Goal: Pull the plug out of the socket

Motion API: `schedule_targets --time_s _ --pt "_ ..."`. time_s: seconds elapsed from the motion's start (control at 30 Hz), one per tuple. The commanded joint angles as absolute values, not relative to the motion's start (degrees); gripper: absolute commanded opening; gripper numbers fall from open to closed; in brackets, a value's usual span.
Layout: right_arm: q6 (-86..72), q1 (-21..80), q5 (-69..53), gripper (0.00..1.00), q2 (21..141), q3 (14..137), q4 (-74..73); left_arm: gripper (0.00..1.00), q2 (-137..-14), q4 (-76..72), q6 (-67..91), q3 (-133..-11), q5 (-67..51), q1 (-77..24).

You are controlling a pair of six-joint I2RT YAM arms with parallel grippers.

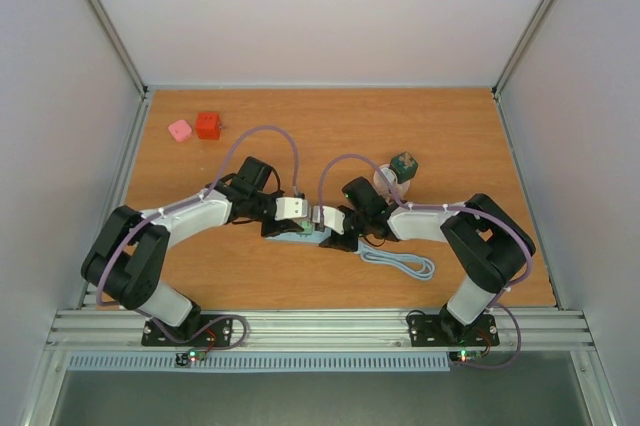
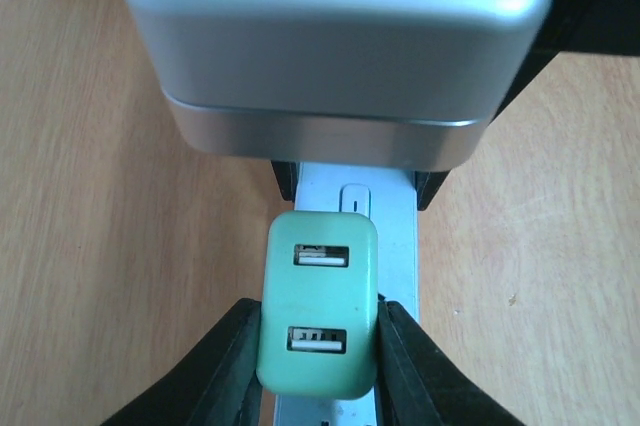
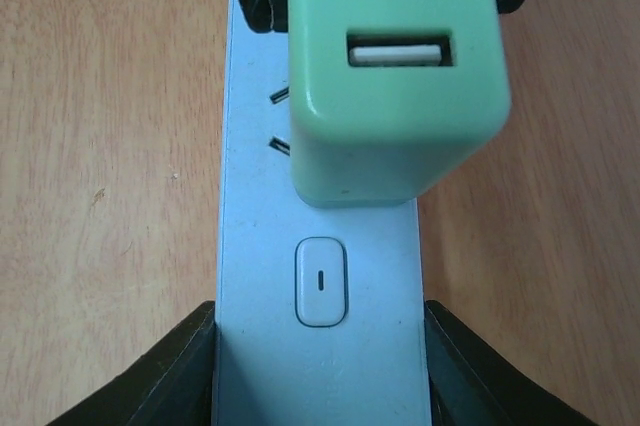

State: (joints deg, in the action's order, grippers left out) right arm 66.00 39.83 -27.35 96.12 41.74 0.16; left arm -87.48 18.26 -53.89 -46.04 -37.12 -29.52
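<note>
Both arms meet mid-desk [image 1: 330, 126] over the socket strip [image 3: 262, 246].

- Left tool [image 2: 320, 346]: clenched on the green plug [image 3: 395, 96], one finger on each side of the body.
- Right tool [image 3: 320, 331]: grasping the strip across its width, just short of the rocker switch [image 3: 321, 282]. It looks set to pin the strip flat to the desk.
- Plug sits on the strip just beyond that switch. Two short empty holes in the strip's face show at its edge. Can't tell how much blade is in the slots.

How I'd do the pull:
- Pull straight along the prongs, away from the strip face. Don't lever it sideways, since tilt binds the blades and drags the strip.
- Right tool has to bear down hard. If it slips, the strip rises with the plug and nothing separates.
- Left grip is on smooth plastic, so it could slip. Squeeze firmly first, then pull slow and steady, no jerk.
- The right wrist's silver camera housing [image 2: 330, 46] hangs close over the plug. Check clearance on the way up.
- The strip's cable [image 1: 400, 264] lies in loose loops on the right arm's side. It looks slack and shouldn't tug.
</note>
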Motion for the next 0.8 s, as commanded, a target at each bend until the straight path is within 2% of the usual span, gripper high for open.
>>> schedule_targets --time_s 0.0,0.13,0.33,0.5,0.77 --pt "66.9 40.7 -27.5 0.26 96.1 41.6 1.0 0.19 -85.4 16.0 -51.0 -48.0 -45.3 -30.0" --pt "66.8 40.7 -27.3 0.19 96.0 41.2 0.5 0.19 -82.4 13.6 -54.5 -44.8 -42.4 -30.1" --pt "66.3 40.7 -26.6 0.14 96.9 42.2 -1.5 0.18 -79.9 8.2 -60.0 -39.4 -37.1 -30.5" --pt "65.9 40.6 -25.6 0.11 97.0 42.1 -1.5 0.18 -81.8 12.2 -53.0 -44.4 -42.4 -30.3" --pt "65.9 40.6 -25.0 0.10 96.7 41.5 -2.2 0.17 -82.9 12.9 -47.2 -44.6 -47.3 -30.2"
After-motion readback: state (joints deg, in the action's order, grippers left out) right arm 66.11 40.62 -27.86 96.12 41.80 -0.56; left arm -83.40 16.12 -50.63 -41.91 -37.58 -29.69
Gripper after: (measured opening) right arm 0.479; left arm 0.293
